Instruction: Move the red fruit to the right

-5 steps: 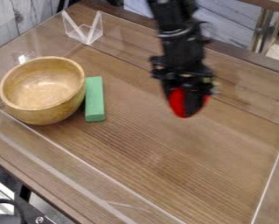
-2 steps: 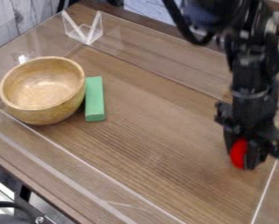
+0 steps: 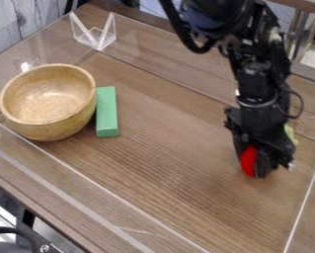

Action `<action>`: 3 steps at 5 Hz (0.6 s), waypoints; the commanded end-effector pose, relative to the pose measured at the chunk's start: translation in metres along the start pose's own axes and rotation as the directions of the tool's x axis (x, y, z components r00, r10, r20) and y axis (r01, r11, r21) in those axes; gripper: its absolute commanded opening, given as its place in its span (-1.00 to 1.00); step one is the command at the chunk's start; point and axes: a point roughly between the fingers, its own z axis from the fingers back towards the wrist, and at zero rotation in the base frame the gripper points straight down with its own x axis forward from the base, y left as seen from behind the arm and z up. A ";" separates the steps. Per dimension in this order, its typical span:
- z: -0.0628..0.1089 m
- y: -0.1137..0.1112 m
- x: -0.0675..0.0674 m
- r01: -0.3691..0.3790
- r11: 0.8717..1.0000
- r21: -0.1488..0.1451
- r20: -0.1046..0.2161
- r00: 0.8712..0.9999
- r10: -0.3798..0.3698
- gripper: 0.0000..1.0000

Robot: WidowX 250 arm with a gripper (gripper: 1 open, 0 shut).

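Observation:
The red fruit (image 3: pixel 251 160) shows as a small bright red shape between the black fingers of my gripper (image 3: pixel 256 163), at the right side of the wooden table. The gripper points straight down and is shut on the fruit, which is at or just above the tabletop; I cannot tell whether it touches. Only part of the fruit shows, the fingers cover the rest. The dark arm (image 3: pixel 246 49) reaches in from the top right.
A wooden bowl (image 3: pixel 46 101) stands at the left with a green rectangular block (image 3: pixel 107 111) lying beside it. A clear plastic wall (image 3: pixel 305 203) rims the table close to the gripper on the right. A clear folded stand (image 3: pixel 93 33) sits at the back left.
The gripper carried the red fruit from the table's middle to the right side and lowered it, then shifted slightly back to the left.

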 end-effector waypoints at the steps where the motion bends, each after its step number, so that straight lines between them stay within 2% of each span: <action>1: 0.018 0.014 0.009 -0.002 0.999 0.039 0.097 0.995 -0.002 -1.00; 3: 0.021 -0.009 0.006 0.035 0.998 0.044 0.141 0.989 -0.041 -1.00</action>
